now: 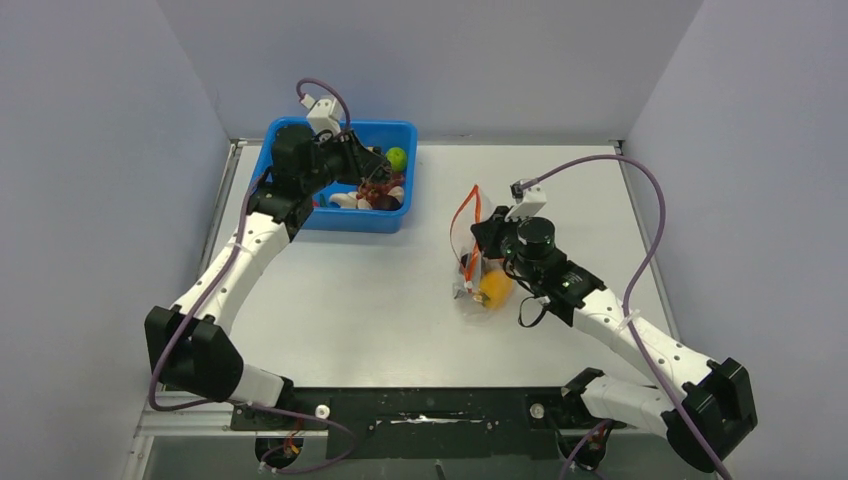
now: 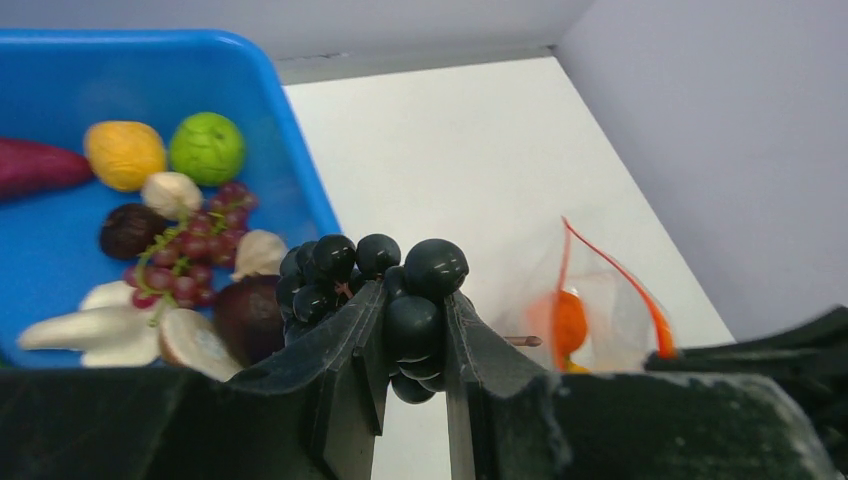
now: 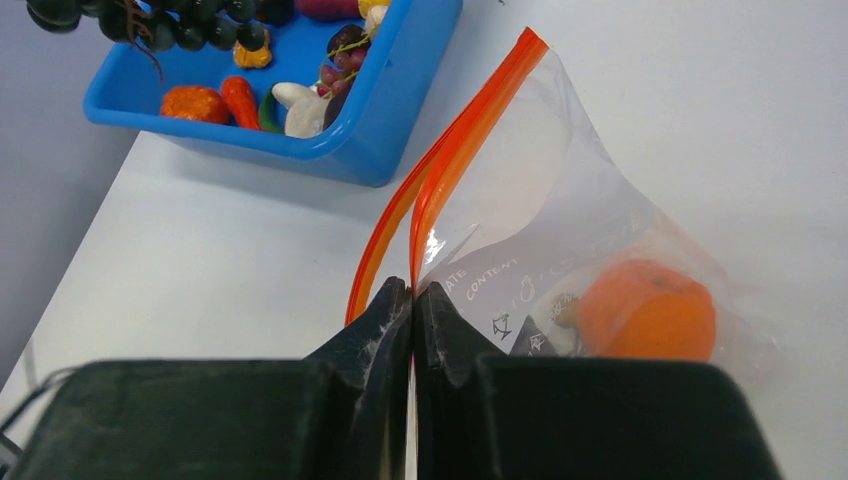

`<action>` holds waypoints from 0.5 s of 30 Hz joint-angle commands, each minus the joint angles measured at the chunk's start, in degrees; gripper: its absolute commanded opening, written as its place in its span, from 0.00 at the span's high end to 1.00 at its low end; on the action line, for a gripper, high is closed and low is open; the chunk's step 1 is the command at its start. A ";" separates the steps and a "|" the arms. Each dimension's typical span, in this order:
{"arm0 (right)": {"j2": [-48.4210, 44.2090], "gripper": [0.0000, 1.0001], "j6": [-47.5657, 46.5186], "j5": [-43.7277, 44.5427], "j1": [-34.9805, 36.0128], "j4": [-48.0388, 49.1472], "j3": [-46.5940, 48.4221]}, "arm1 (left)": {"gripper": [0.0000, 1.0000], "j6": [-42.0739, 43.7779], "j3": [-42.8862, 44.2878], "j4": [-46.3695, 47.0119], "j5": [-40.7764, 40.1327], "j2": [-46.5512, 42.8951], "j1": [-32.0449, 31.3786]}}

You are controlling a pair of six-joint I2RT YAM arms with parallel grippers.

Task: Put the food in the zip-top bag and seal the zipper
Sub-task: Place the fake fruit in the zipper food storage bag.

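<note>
So the left gripper [image 2: 414, 305] is clamped on a bunch of black grapes [image 2: 412, 268], held right at the bin [image 2: 305, 190] rim, with the rest of the food [image 2: 180, 240] lying inside the bin. The right gripper [image 3: 413, 292] is pinched tight on the bag [image 3: 570, 190], partway along the zipper [image 3: 468, 140]. The bag sits on the table [image 1: 350, 290] near the bin, to its right, with an orange [image 3: 648, 310] in the bottom. The zipper's long axis runs past the fingers up and away toward the back wall. Its two strips are slightly parted, and the mouth edge faces the bin side.
</note>
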 commanded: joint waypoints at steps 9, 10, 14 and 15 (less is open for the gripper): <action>0.03 1.00 -1.03 -3.37 -0.55 5.49 2.43 | 0.85 -15.70 -5.80 15.59 18.88 -5.16 -5.29; 0.12 1.00 -1.19 -3.30 -0.55 5.46 2.52 | 0.85 -16.24 -6.02 15.74 19.23 -5.38 -5.94; 0.18 1.00 -1.55 -3.30 -0.55 5.66 2.62 | 0.85 -19.34 -7.84 18.57 20.45 -6.48 -7.96; 0.16 1.00 -1.70 -3.38 -0.59 5.66 2.68 | 0.85 -20.42 -8.38 19.38 20.74 -6.81 -8.46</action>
